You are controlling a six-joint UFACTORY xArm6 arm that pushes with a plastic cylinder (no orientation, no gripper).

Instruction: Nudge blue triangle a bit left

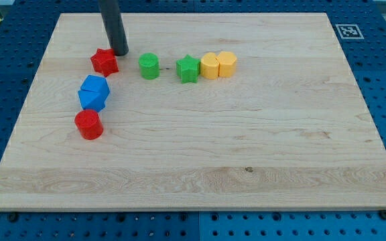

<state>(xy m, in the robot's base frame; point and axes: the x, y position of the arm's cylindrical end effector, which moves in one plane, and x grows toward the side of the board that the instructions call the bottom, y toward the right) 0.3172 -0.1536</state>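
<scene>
From the one camera view I see the wooden board (200, 154) lying on a blue pegboard table (12, 67), with a small black-and-white marker tag (348, 31) at the board's far right corner. My rod comes down from the top of the view, and my tip (120, 53) rests on the board at the far left, just beside the red star block (104, 61), on its far right side; whether it touches the star I cannot tell. There is no claw on this arm, only the plain rod, so there is nothing to be apart or clamped. The blue pieces sit nearer than the red star, on the left side of the board: two blue blocks pressed together, an upper blue block (95, 86) and a lower blue block (91, 100), and I cannot make out for certain which of them is the triangle. Just nearer again, touching or almost touching the lower blue one, stands the red cylinder (88, 124). To the right of my tip runs a row: the green cylinder (149, 66), then the green star (188, 69), then two yellow blocks, the left yellow block (210, 65) and the right yellow block (226, 63), touching each other, the left one just beside the green star.
</scene>
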